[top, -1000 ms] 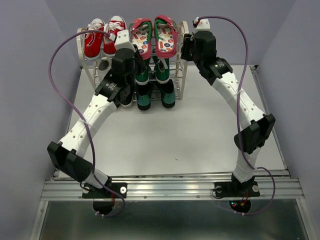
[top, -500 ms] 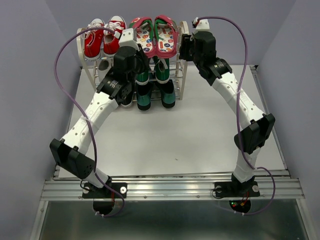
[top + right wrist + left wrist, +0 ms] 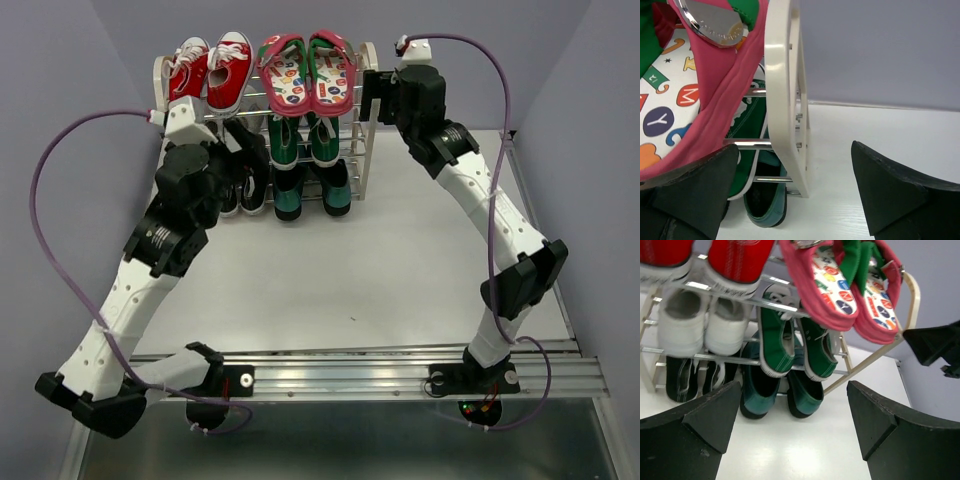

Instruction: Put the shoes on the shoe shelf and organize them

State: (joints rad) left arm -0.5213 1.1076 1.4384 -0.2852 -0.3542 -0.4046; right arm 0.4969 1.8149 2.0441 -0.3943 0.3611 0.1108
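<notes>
The shoe shelf (image 3: 366,130) stands at the back of the table. On its top tier, right side, lie the pink-red flip-flops (image 3: 308,72). Below them sit the green sneakers (image 3: 305,140), and the teal loafers (image 3: 312,192) are at the bottom. My left gripper (image 3: 238,152) is open in front of the shelf's left half, and nothing is between its fingers (image 3: 710,415). The right gripper (image 3: 372,95) is open beside the shelf's upper right corner. In the right wrist view the cream side frame (image 3: 782,75) shows between the fingers, untouched, with a flip-flop (image 3: 715,100) to its left.
Red sneakers (image 3: 208,75) fill the top tier's left side. Under them are white sneakers (image 3: 690,325) and black sneakers (image 3: 685,380). Purple walls close in behind and beside the shelf. White tabletop (image 3: 360,270) stretches in front of it.
Both grippers have opened wide. The left arm has drawn back from the flip-flops, down and to the left. The right arm has hardly moved.
</notes>
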